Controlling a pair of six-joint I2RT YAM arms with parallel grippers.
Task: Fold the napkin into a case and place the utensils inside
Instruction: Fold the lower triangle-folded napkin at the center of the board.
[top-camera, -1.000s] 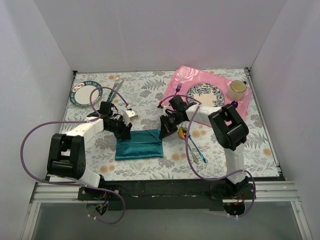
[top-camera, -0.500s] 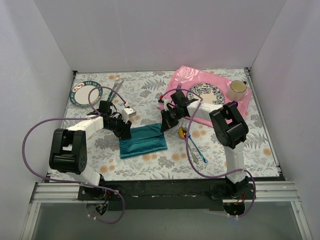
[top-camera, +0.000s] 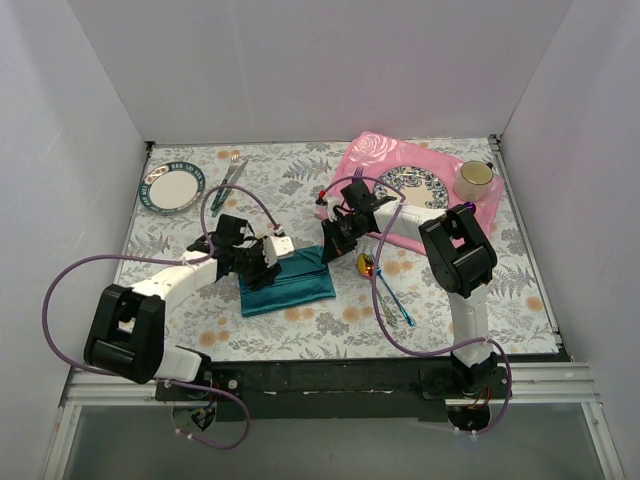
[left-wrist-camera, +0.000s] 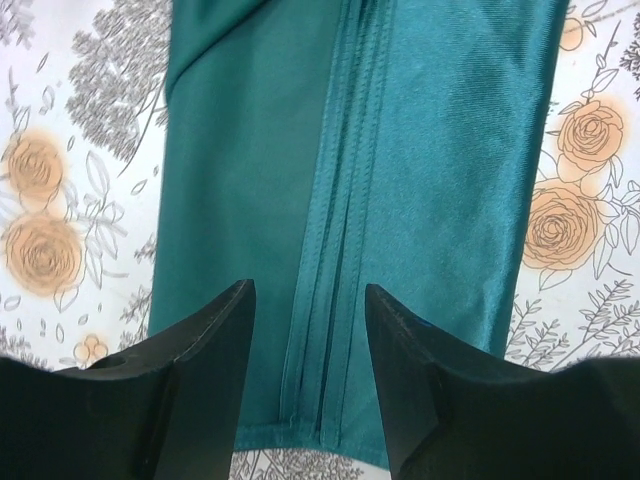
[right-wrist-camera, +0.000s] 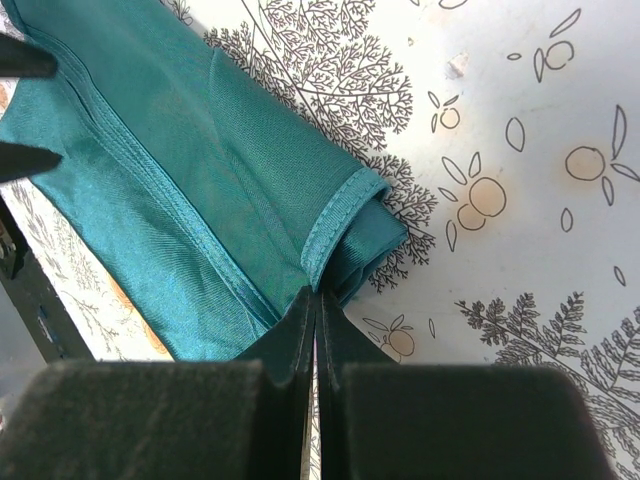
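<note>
At the far left of the table sits one white plate (top-camera: 172, 188), with one green-handled fork and knife (top-camera: 232, 172) just beside it. The left gripper (left-wrist-camera: 308, 300) hovers over the napkin's left half with its claw part open and nothing between its fingers. There is a single napkin (top-camera: 288, 282), lying mid-table as a folded rectangle. Its long axis runs left to right, with the right end tilted slightly away from the bases. It is dark teal and shiny, and stitched hems run along its middle. The right gripper (right-wrist-camera: 316, 300) is pinched tight on the hemmed corner at the napkin's right end. Just right of that lie the utensils (top-camera: 385, 285), bowl end far and blue-green handle pointing near-right; only one gold-pink bowl shows clearly. Beyond them one pink placemat (top-camera: 365, 150) carries one patterned plate (top-camera: 410, 187) and one cup (top-camera: 474, 178).
</note>
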